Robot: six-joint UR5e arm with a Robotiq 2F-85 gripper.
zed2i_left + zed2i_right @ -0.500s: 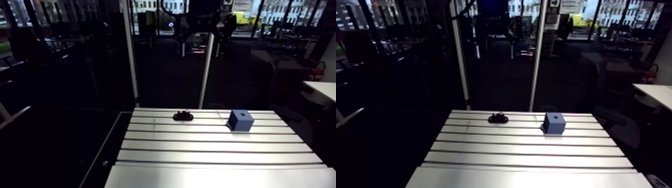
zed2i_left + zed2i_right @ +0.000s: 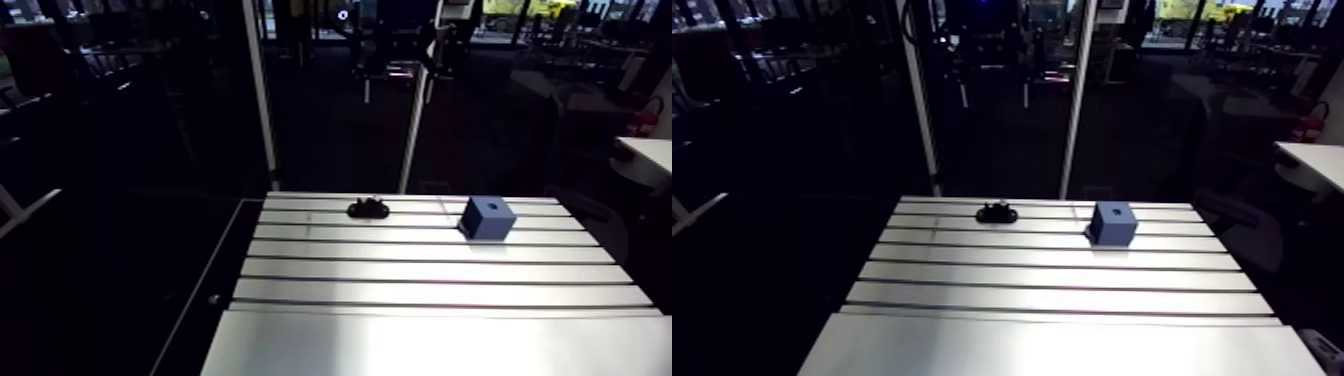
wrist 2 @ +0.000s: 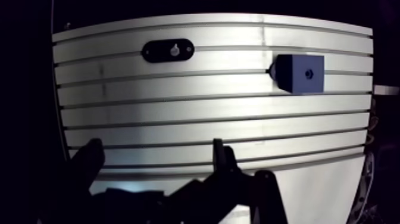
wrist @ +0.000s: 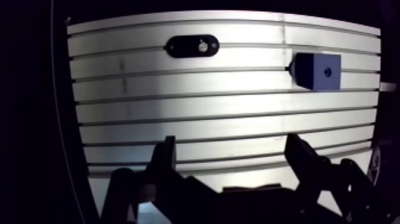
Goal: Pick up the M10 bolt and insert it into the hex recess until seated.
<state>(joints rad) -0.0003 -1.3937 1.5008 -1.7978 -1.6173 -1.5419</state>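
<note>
Bolt: a small bright round spot is seen in the wrist view, the bolt (image 4: 203,46), set in a black holder well ahead of the gripper. In the arm view it is too small to make out, and only a slight bump is shown on the holder's top.

Holder: a black oval holder (image 4: 191,46) is laid flat on the table. In the arm view it (image 2: 367,208) is found just below the middle of the frame, a little left of centre, on the second strip from the far edge.

Block: a blue block (image 2: 487,216) is placed right of centre in the arm view, in about the same row as the holder and well apart from it. One corner is turned toward the camera.

Recess: a small dark recess (image 4: 327,70) is seen in the middle of the block's top face. Its shape cannot be told.

Gripper: the gripper (image 4: 232,144) is held over the near strips of the table, well apart from both the holder and the block.

Jaws: the two dark fingers (image 4: 166,158) are spread wide apart. Nothing is held between them, and only bare table is seen in the gap.

Table: a pale metal table (image 2: 430,270) is crossed by dark slots (image 2: 430,258) from side to side, and the lower half of the arm view is filled by it.
</note>
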